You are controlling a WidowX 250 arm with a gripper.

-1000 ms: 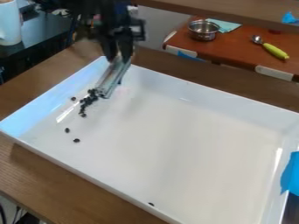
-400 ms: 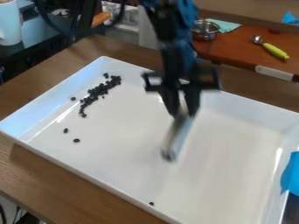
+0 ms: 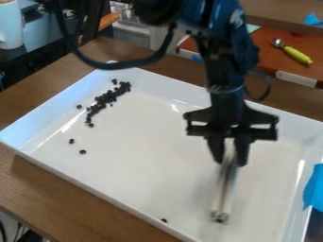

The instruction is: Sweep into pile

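Claw (image 3: 228,163) over tray (image 3: 142,156), right of middle, gripping silvery stick (image 3: 225,196), its lower end toward near side. Dark beans (image 3: 106,99) mostly clustered far left; one at near edge.

Prob. a robotics lab: blue-and-black robot arm (image 3: 224,61) w/ looping cable (image 3: 120,64) over wood worktop (image 3: 44,184), blue tape (image 3: 313,189) at view's R edge, dark desk (image 3: 47,40) w/ white mug (image 3: 9,23) upper L, plus reddish-brown 2nd table (image 3: 268,56) w/ green-handled spoon (image 3: 296,56), whitish strips (image 3: 296,79) on its edge.
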